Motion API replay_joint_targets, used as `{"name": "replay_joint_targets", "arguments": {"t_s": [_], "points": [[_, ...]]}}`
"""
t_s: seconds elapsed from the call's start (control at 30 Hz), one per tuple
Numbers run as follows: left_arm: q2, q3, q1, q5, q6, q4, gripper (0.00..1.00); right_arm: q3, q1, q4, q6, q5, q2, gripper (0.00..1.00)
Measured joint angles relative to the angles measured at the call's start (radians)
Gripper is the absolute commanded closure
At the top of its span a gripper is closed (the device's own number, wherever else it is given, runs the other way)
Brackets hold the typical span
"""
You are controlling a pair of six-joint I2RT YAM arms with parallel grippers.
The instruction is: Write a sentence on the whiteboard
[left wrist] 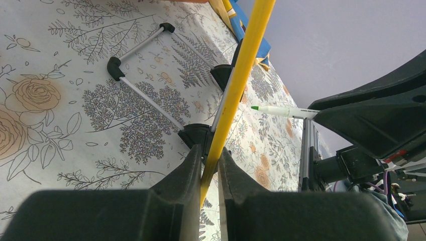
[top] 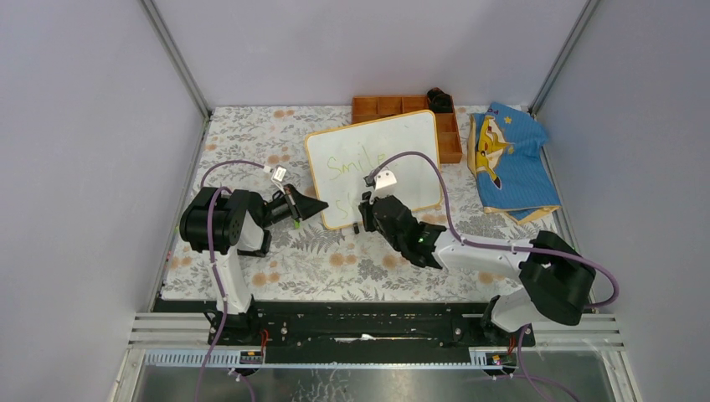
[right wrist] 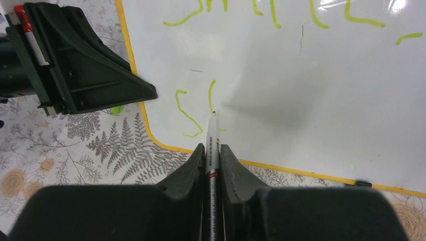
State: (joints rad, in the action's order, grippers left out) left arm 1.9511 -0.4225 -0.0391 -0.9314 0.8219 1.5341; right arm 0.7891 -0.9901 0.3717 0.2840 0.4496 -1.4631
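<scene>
Right wrist is showing you the right jaws gripping the marker (right wrist: 211, 150), its tip pointing far and touching the whiteboard (right wrist: 301, 75) just right of the S (right wrist: 186, 113); the left jaws are clamping the board's left edge.

High rear overview, two close wrist views, whiteboard (top: 403, 141) common.

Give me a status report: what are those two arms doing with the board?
Left gripper clamped on the whiteboard frame. Right gripper gripping the marker, tip at the board. Sentence: first word written, second barely begun. Nothing blocking the tip.
</scene>
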Motion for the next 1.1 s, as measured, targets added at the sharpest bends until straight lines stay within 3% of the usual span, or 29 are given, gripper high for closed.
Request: {"name": "replay_joint_targets", "arguments": {"t_s": [1.1], "points": [[0.0,0.0,0.0,0.0,-0.002,0.0,1.0,0.096,0.01,-0.021,0.027,-0.04,-0.114,1.0]]}}
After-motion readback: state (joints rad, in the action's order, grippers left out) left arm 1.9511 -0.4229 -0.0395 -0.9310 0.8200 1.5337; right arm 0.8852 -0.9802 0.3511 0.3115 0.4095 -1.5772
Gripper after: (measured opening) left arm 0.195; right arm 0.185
